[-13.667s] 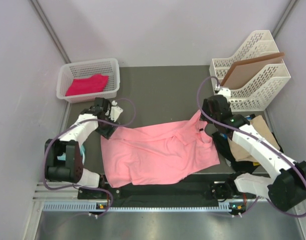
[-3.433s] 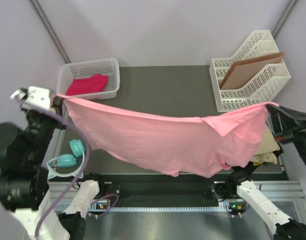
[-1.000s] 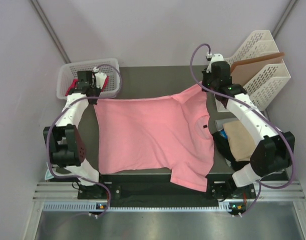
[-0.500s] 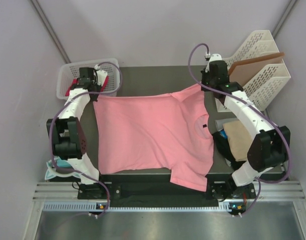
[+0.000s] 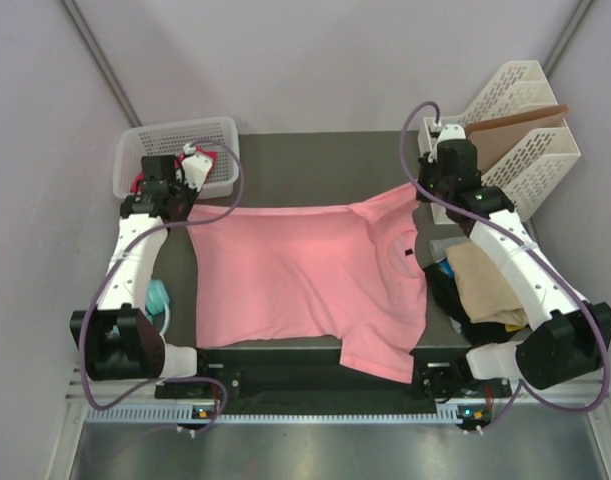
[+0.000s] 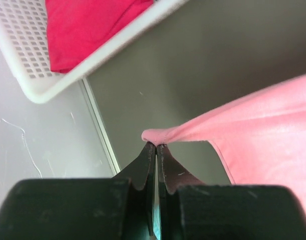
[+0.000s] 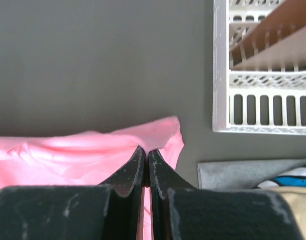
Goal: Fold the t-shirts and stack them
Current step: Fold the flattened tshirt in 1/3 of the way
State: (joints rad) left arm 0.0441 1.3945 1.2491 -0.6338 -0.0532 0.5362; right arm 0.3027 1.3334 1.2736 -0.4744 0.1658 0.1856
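A salmon pink t-shirt [image 5: 305, 275] lies spread over the dark table, its lower sleeve hanging over the near edge. My left gripper [image 5: 178, 212] is shut on its far left corner [image 6: 160, 135], near the basket. My right gripper [image 5: 425, 192] is shut on its far right sleeve [image 7: 158, 132]. A magenta-pink t-shirt [image 5: 200, 161] lies in the white basket [image 5: 175, 130], also seen in the left wrist view [image 6: 82, 30]. A tan t-shirt [image 5: 490, 280] tops a pile with black cloth [image 5: 455, 310] at the right.
A white file rack [image 5: 530, 130] holding a brown board [image 5: 515, 115] stands at the back right, its wall [image 7: 220, 70] close to my right gripper. Teal headphones [image 5: 157, 298] lie by the left arm. Grey cloth [image 7: 243, 172] lies below the rack.
Both grippers have pulled slightly outward and toward the near side, drawing the shirt's far edge straighter and flatter. Both grips stay shut.
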